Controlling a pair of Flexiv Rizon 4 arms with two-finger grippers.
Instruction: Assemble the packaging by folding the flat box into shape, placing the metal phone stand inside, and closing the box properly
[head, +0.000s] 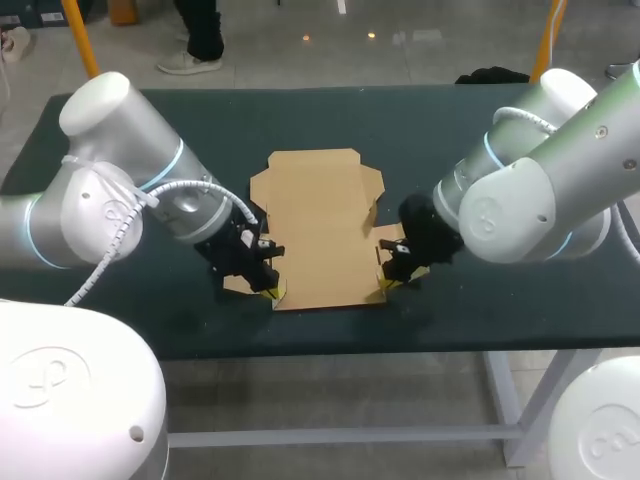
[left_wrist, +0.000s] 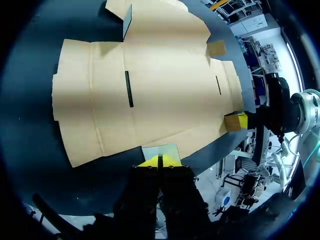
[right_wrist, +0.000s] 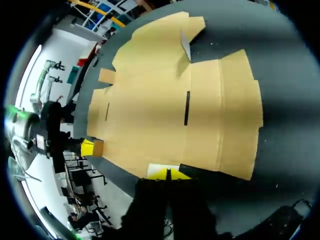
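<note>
Box (head: 320, 225) is lying flat and unfolded mid-table (head: 420, 120), with its near edge sitting close to the table's front edge. Arms are coming in from either side. Left gripper (head: 268, 291) is sitting at the box's front-left corner and right gripper (head: 393, 279) at its front-right corner, both low against the cardboard. Left wrist view: left gripper (left_wrist: 159, 161) is running narrow, tips pressing together on the left tab (left_wrist: 161, 150), a small side tab sticking up off the box (left_wrist: 150, 85) edge, so it's holding the box by that tab. Across the panel, the right gripper (left_wrist: 241, 121) is showing one yellow tip against the right tab (left_wrist: 231, 123) on the opposite edge. Right wrist view is mirroring that: right gripper (right_wrist: 167, 174) is also narrow, tips closing on the right tab (right_wrist: 161, 168) at the box (right_wrist: 165, 105) edge, and the left gripper (right_wrist: 88, 148) is showing yellow beside the left tab (right_wrist: 98, 147) on the far side. One flap (head: 370, 207) on the box's right side is standing up off the panel, tilting; the same flap (left_wrist: 126, 22) (right_wrist: 186, 46) is showing in both wrist views, further along the box from the grippers. Two dark slits (left_wrist: 129, 89) are running across the main panel, one nearer each side edge. A matching flap on the left side is standing up too; the rest of the cardboard is lying flat on the table, creases showing.
</note>
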